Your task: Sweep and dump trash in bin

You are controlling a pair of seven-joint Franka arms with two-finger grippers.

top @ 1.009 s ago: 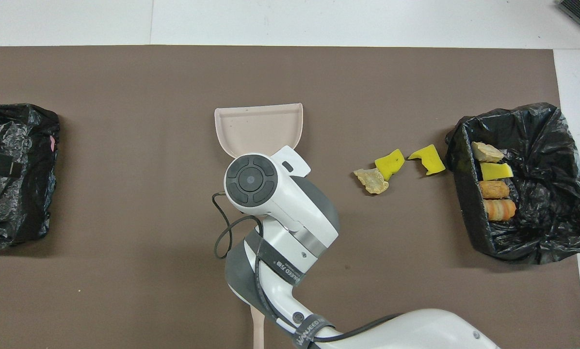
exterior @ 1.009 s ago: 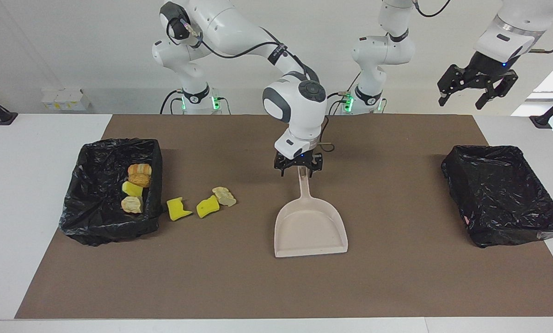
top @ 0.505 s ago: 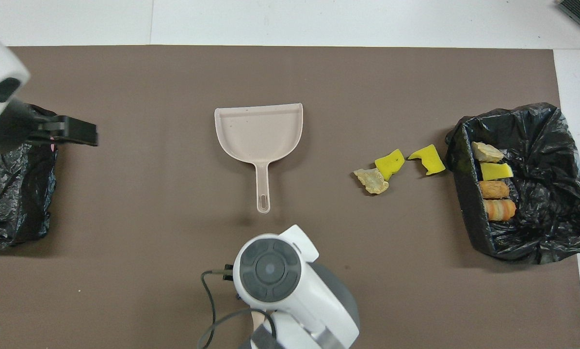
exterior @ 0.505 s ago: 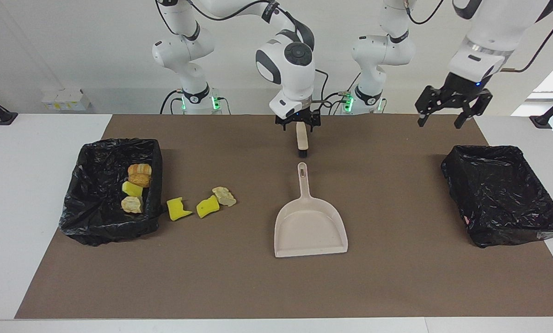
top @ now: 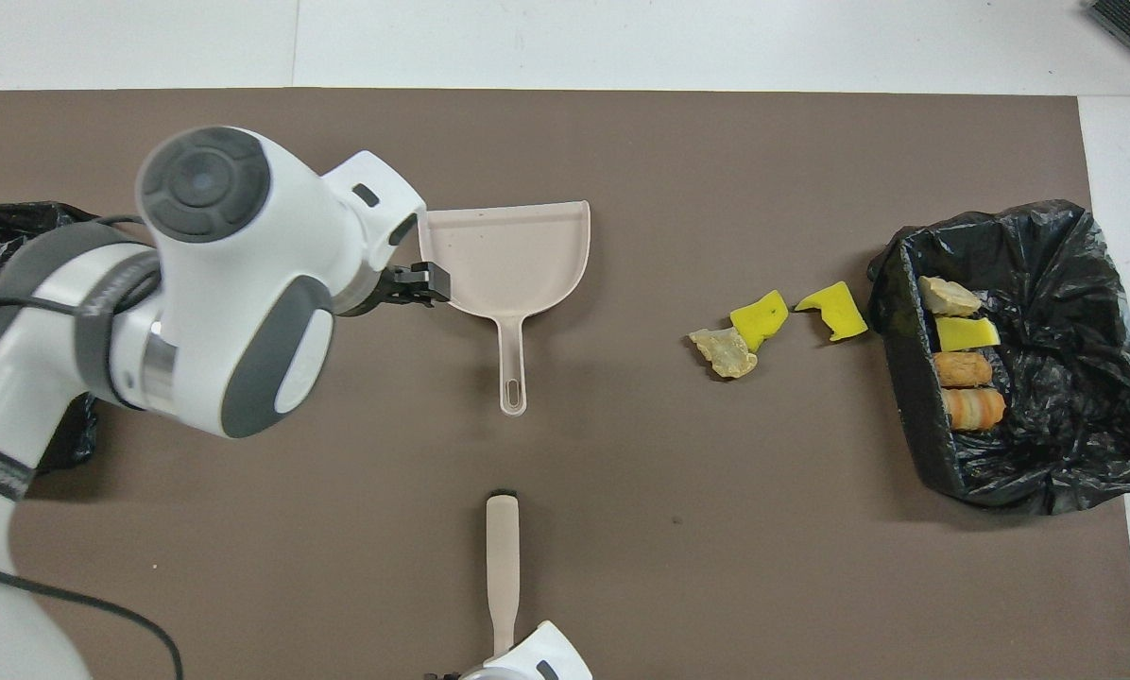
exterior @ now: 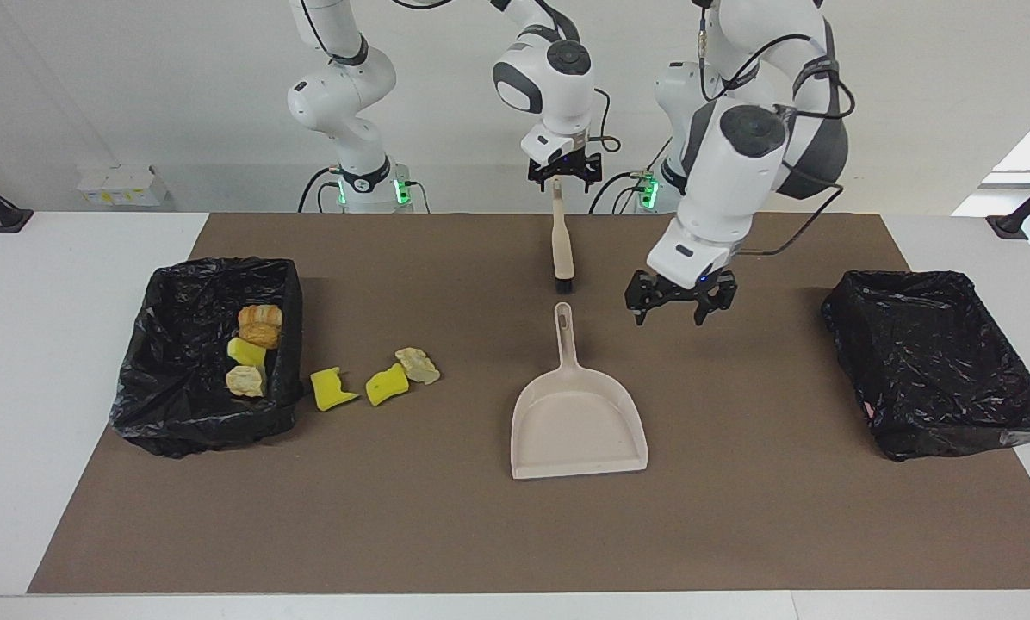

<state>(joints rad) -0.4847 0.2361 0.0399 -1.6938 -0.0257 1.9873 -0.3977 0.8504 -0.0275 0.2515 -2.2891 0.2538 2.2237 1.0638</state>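
Sweeping job roughly half done, by my reckoning: four bits of trash lie inside the black-lined rectangular bin (exterior: 209, 357) at the right arm's end of the bench, namely one yellow sponge chunk (exterior: 245, 352), one pale beige lump (exterior: 245, 381) and two orange-brown lumps (exterior: 260, 325) seen as a pair in the overhead view. Three bits are left on the brown mat just beside that bin, two bright yellow sponge chunks (exterior: 332, 388) (exterior: 387, 384) and one tan lump (exterior: 418, 365). That makes seven bits of trash, three yellow and four beige to brown. My right jaws (exterior: 564, 172) are open above the handle of a beige brush with dark bristles (exterior: 561, 245), lying at the mat's edge nearest my bases. My left jaws (exterior: 680, 299) stand apart and empty, over the mat beside the handle of the single beige plastic dustpan (exterior: 577, 413), which lies flat at mid-bench. A second black-lined bin (exterior: 937, 362) sits at the left arm's end; I see nothing in it.
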